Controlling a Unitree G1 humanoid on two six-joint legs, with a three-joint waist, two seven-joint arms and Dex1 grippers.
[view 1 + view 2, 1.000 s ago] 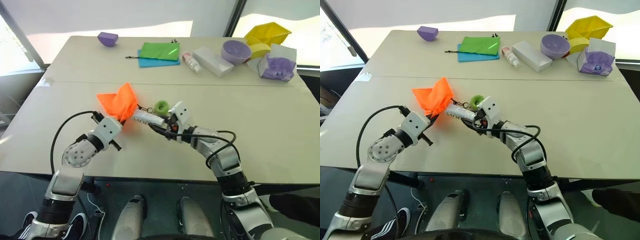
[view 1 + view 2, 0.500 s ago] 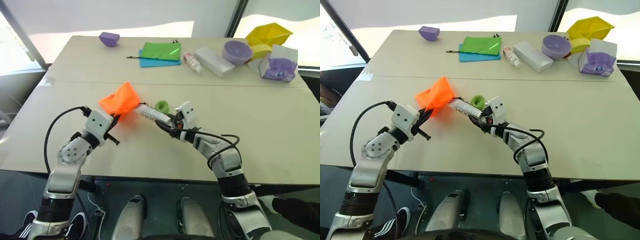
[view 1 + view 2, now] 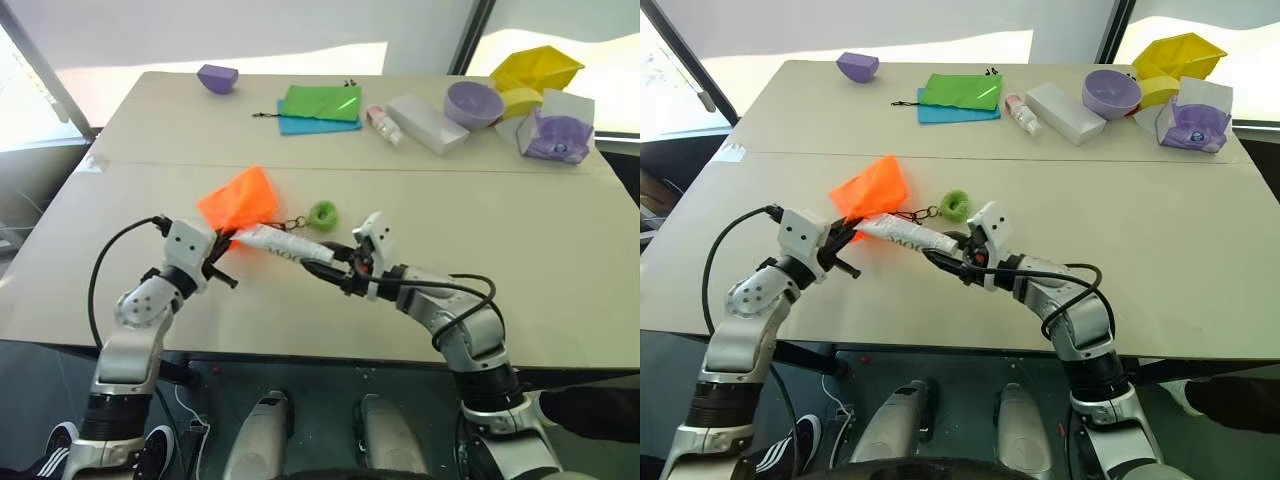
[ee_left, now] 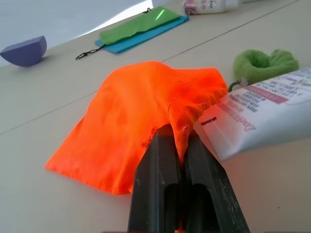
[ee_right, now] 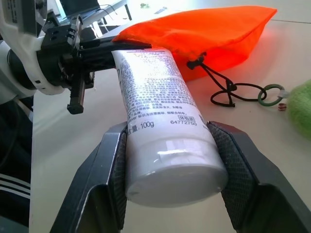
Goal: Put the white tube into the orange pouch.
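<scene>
A robot's left gripper (image 4: 181,145) is pinched shut on the rim of the orange pouch (image 3: 238,200), holding it just above a beige table (image 3: 520,250). Its right gripper (image 5: 167,145) clamps the cap end of the white tube (image 3: 285,243), whose flat crimped end points at the pouch mouth and sits right beside it. The tube appears to be still outside the pouch, so sliding it in and letting go remain.
</scene>
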